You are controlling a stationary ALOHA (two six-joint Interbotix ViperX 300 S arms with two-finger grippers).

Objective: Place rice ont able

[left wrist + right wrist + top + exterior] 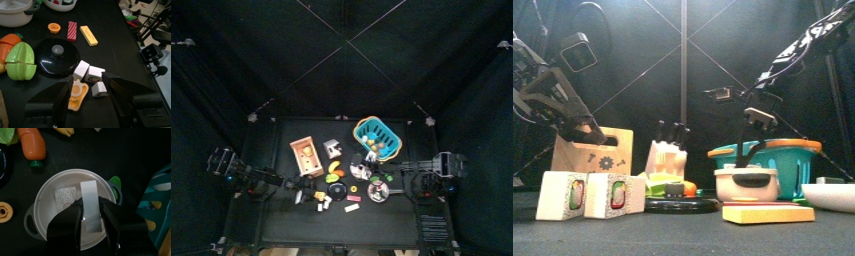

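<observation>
Black curtains (342,50) hang in soft folds around the pen, with thin metal posts crossing overhead. The table (285,225) is a flat, matte black square, and its clutter sits in a band across the middle. The left arm comes in low at the table's left edge. The left gripper (87,82) is spread wide and holds nothing, hovering above small white blocky pieces (90,74) and an orange-and-white slice (77,95). The right arm bends down from the right.

A rectangular teal basket (376,133) with an orange rim stands toward the back right, and a pale wooden box (305,152) is to its left. In front of the basket is a smooth white pot (50,183) with two side handles. The right gripper (91,200) is lowered into the pot, and its grip is closed on a flat white strip. A glossy black domed lid (57,57) with a knob lies near the white blocks.

The rice (65,197), a speckled white lump as far as I can tell, lies inside the pot, just beside the right gripper, not on the tabletop.
</observation>
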